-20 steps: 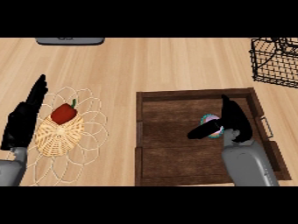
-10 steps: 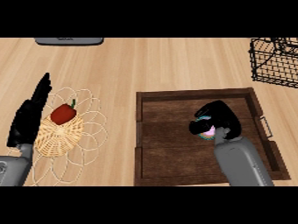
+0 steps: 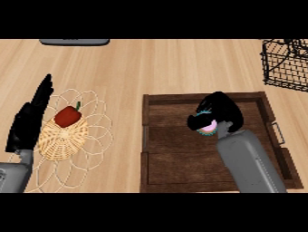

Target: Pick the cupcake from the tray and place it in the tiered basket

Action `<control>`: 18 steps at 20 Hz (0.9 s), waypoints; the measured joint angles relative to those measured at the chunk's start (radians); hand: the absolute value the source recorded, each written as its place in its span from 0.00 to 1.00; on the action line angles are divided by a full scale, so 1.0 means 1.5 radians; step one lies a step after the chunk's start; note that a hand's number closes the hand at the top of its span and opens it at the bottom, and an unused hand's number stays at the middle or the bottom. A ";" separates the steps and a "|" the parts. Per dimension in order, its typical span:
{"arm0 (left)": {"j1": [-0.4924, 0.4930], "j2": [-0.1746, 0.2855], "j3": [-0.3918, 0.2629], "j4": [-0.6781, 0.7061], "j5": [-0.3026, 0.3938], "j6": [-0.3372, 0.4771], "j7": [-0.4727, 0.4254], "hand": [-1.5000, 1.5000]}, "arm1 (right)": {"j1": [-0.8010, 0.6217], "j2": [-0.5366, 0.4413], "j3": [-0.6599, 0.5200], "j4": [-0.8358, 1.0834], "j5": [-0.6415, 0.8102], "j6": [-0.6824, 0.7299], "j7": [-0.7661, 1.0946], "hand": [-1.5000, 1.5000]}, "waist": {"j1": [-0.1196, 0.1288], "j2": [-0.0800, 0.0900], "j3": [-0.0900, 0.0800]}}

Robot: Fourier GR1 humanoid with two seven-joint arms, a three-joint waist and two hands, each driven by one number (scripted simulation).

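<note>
1. My right hand [image 3: 220, 108] was over the inner part of the wooden tray [image 3: 183, 168], and its fingers were curled round the cupcake [image 3: 209, 127]. Only a little pink and teal of it showed under the fingers.
2. So the cupcake was in my right hand, over the tray's far half. I could not tell if its bottom touched the tray floor or was already a bit in the air.
3. My left hand [image 3: 28, 122] was open with straight fingers, resting at the left side of the tabletop [image 3: 156, 68], just beside a woven bowl [image 3: 63, 141] with a red pepper [image 3: 68, 116] in it. It had no part in this step.
4. The tiered basket [image 3: 294, 68] stood at the far right corner, close behind the tray, and only a part of its black wire showed.
5. I judged the step in hand to be the lift: the grasp looked made, the carry not yet begun.
6. To do it well, I thought I should go straight up first, so that the cupcake would pass over the tray's rim and its right handle [image 3: 277, 134] without touching them.
7. After this the way should go forward and to the right, with the cupcake upright. The hand should come to the basket from above or from an open side, not through the wires.
8. The fingers should open only when the cupcake rests on a tier, because such a soft, light thing may tip over.
</note>
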 measured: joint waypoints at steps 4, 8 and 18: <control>-0.003 -0.001 0.003 0.005 0.003 -0.009 -0.005 0.50 | -0.079 -0.024 0.021 0.083 0.021 0.013 -0.101 1.00 | 0.007 0.002 0.000; -0.002 -0.001 0.008 0.004 0.002 -0.014 -0.002 0.50 | -0.139 -0.021 0.000 0.125 0.045 -0.064 -0.168 1.00 | 0.004 0.001 0.000; 0.003 -0.007 0.021 0.016 -0.007 -0.010 -0.010 0.50 | -0.239 -0.085 -0.064 0.033 0.120 -0.201 -0.184 1.00 | -0.010 -0.004 0.000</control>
